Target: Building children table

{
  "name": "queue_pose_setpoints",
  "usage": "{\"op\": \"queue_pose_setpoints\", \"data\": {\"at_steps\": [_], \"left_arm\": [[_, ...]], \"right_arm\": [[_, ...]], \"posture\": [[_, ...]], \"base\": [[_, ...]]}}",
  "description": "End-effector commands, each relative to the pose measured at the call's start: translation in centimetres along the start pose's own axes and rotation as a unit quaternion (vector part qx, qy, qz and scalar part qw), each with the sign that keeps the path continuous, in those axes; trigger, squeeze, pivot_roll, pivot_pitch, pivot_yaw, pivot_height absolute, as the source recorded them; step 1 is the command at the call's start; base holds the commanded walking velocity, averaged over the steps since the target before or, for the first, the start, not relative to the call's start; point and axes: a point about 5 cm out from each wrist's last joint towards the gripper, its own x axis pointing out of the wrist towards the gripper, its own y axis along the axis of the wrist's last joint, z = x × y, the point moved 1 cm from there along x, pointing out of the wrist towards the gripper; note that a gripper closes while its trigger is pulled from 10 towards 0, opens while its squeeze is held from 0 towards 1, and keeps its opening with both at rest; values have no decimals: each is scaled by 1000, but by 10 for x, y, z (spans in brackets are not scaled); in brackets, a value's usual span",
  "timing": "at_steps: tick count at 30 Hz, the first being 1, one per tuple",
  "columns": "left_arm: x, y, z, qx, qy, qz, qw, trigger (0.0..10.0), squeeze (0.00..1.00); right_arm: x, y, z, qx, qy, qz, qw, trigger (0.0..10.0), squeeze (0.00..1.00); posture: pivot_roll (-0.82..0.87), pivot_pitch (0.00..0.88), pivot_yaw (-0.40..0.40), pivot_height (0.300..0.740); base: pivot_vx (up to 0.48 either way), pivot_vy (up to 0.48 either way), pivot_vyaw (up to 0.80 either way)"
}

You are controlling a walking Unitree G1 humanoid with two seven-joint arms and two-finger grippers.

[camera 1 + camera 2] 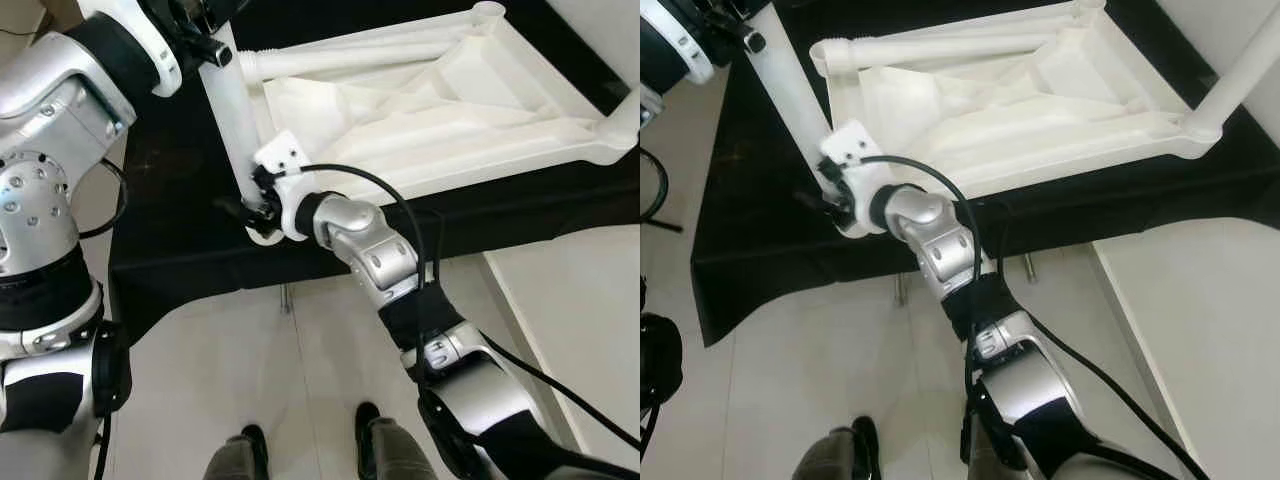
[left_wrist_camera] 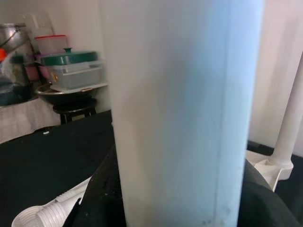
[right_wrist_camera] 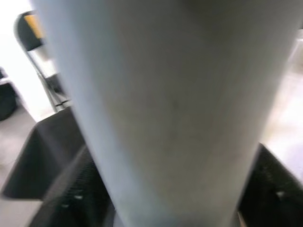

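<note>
A bench covered with a black cloth (image 1: 180, 250) carries the white tabletop (image 1: 430, 110), which lies upside down across the far right part of the bench with its ribbed underside up. One leg (image 1: 1240, 75) is already standing in the tabletop's right corner, and a second leg (image 1: 350, 58) lies flat along its far edge. A third leg (image 1: 232, 130) is held clear of the cloth at the bench's near left area, its long axis roughly upright. The left gripper (image 1: 205, 45) grips this leg at its upper end; the right gripper (image 1: 262, 205) is closed around its lower end, just beside the tabletop's near left corner. Both wrist views show the leg's white shaft close between the fingers. Judged from this layout, the free socket lies to the right of the leg's lower end, so the right arm is nearer and the leg is already roughly upright for seating.
</note>
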Motion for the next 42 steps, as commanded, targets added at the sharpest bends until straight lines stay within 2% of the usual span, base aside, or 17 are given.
{"op": "queue_pose_setpoints", "data": {"at_steps": [1,2,6,7,9,12,14,18,19,20,22,23,31,41,42], "left_arm": [[0,-7,2,12,-7,-30,999,0,0],[0,-7,2,11,-10,-32,999,0,0],[1,-7,3,9,-11,-34,999,0,0],[1,-6,4,8,-13,-35,999,0,0],[1,-7,5,7,-15,-36,999,0,0],[2,-9,9,2,-30,-40,999,0,0],[2,-9,9,2,-30,-40,999,0,0],[3,-12,17,-2,-60,-43,997,0,0],[3,-12,17,-2,-60,-43,997,0,0],[4,-13,19,-2,-67,-45,997,0,0],[4,-13,20,-3,-73,-46,996,0,0],[4,-14,21,-3,-78,-48,996,0,0],[6,-18,27,1,-102,-52,993,0,0],[5,-18,27,6,-109,-51,993,0,0],[5,-20,26,7,-104,-49,993,10000,1000]], "right_arm": [[7,9,-12,-15,44,17,999,10000,1000],[6,9,-13,-27,66,17,997,10000,831],[6,9,-13,-39,87,15,995,10000,831],[5,10,-14,-42,103,21,994,10000,0],[5,12,-16,-38,121,30,991,10000,0],[5,20,-22,-22,200,56,978,10000,0],[5,20,-22,-22,200,56,978,10000,0],[8,30,-26,-18,268,65,961,10000,0],[8,30,-26,-18,268,65,961,10000,0],[9,32,-27,-20,278,65,958,7490,0],[10,33,-29,-28,292,63,954,7490,0],[11,34,-32,-39,308,58,949,0,0],[14,37,-35,-68,347,46,934,0,0],[16,37,-34,-74,348,46,933,0,0],[17,36,-34,-75,339,51,936,0,0]], "posture": [[50,311,25,740],[52,312,25,740],[52,312,25,740],[54,314,25,740],[56,314,26,740],[59,316,28,740],[59,316,28,740],[63,318,31,740],[63,318,31,740],[63,318,31,740],[67,320,32,740],[69,321,32,740],[71,324,34,740],[69,324,35,740],[67,323,34,740]], "base": [[0,0,0],[0,0,0],[0,0,0],[0,0,0],[0,0,0],[0,0,0],[0,0,0],[0,0,0],[0,0,0],[0,0,0],[0,0,0],[0,0,0],[0,0,0],[0,0,0],[0,0,0]]}}
